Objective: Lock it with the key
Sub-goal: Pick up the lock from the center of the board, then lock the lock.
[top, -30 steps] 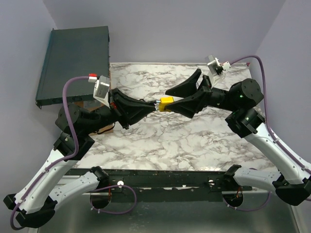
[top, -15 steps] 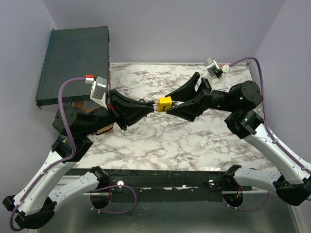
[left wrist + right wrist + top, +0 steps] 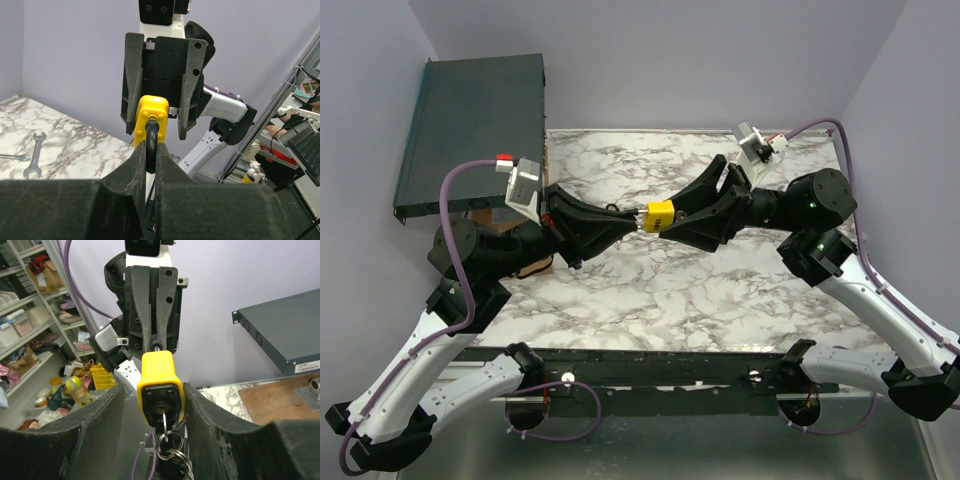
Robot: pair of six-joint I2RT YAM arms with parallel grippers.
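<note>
A yellow padlock (image 3: 660, 214) hangs in the air over the middle of the marble table. My left gripper (image 3: 638, 220) is shut on its black shackle (image 3: 151, 140), holding it from the left. My right gripper (image 3: 666, 213) comes from the right, its jaws open on either side of the yellow body (image 3: 160, 382). In the right wrist view the right-hand finger (image 3: 200, 410) lies against the body and the left-hand finger (image 3: 107, 410) stands a little off it. The key (image 3: 164, 421) sits in the keyhole on the lock's end face, with key rings (image 3: 172, 450) dangling below.
A dark flat rack unit (image 3: 475, 125) lies at the back left, partly off the marble table (image 3: 650, 300). A wooden board (image 3: 280, 400) sits beside it. Two wrenches (image 3: 32, 160) lie on the marble.
The right gripper's jaws have narrowed around the padlock body and the right arm has edged toward the front. The left gripper keeps its hold on the shackle.
</note>
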